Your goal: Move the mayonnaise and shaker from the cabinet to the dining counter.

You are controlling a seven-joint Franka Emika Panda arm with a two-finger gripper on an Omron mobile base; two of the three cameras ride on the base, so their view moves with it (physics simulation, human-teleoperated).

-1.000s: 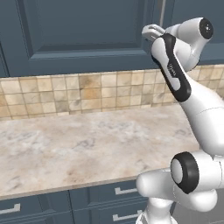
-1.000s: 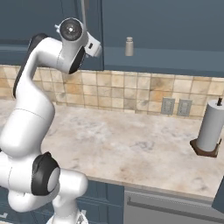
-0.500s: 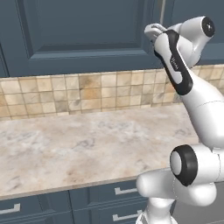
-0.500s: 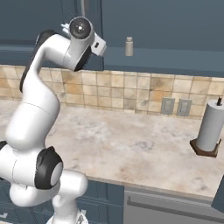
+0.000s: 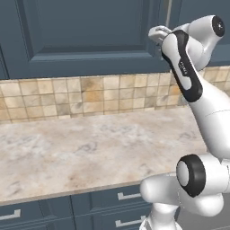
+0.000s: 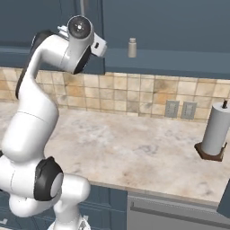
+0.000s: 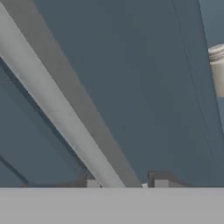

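My gripper (image 7: 127, 183) is up at the dark blue-grey cabinet (image 5: 90, 31), with its jaws closed around the long silver bar handle (image 7: 65, 113). One dark fingertip (image 7: 93, 183) stands on each side of the bar. In the left base view the gripper (image 5: 156, 32) sits at the handle's lower end (image 5: 168, 13). The small grey-beige shaker (image 6: 132, 47) stands upright on the cabinet's bottom ledge, right of the handle, and shows again at the right edge of the hand view as the shaker (image 7: 217, 70). The mayonnaise and the dining counter are out of view.
Below the cabinet runs a marble-look counter (image 5: 90, 148) backed by tan tiles (image 5: 90, 96). A paper towel roll on a dark stand (image 6: 215, 130) is at its right end, with two wall outlets (image 6: 179, 109) beside it. Drawers (image 5: 130, 196) lie under the counter edge.
The jaws have closed from wide open onto the cabinet's bar handle. The arm has shifted slightly; the shaker has not moved.
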